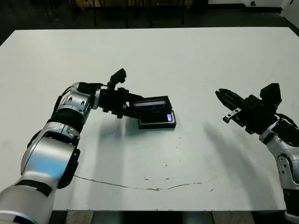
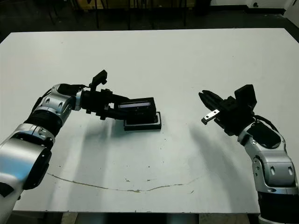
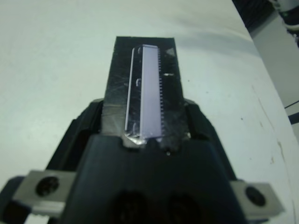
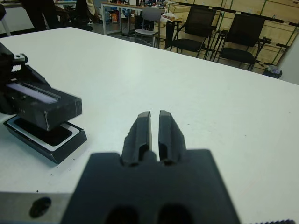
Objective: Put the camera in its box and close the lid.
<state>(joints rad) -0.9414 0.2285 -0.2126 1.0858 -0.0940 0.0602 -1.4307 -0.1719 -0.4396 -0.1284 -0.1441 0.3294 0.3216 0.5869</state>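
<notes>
Table [image 1: 196, 60]: white, with a thin brownish line running across the near part

Box [image 1: 157, 125]: flat on the table, a little left of the middle; black tray, white lining visible along the inner rim in the right wrist view

Camera [image 1: 161, 118]: lying inside the box, dark face up, small bluish-white screen glowing at the end toward the robot's right

Lid [image 1: 152, 103]: black cover with a pale glossy strip along its top; held above the far side of the box, partly overlapping it, raised and clear of the tray on the side seen by the right wrist camera; not seated

Left gripper [image 1: 131, 106]: reaching in from the robot's left, fingers clamped on either side of the lid's near end, as the left wrist view makes plain; lid jutting straight out beyond the fingertips

Left arm [image 1: 70, 109]: silver and black, stretched low over the table toward the box

Right gripper [image 1: 223, 98]: well apart from the box on the robot's right, above bare table, holding nothing; fingers nearly together, only a thin slit between them in the right wrist view, pointing toward the box

Background: black chairs [image 4: 195, 28] and wooden furniture beyond the far edge of the table
</notes>
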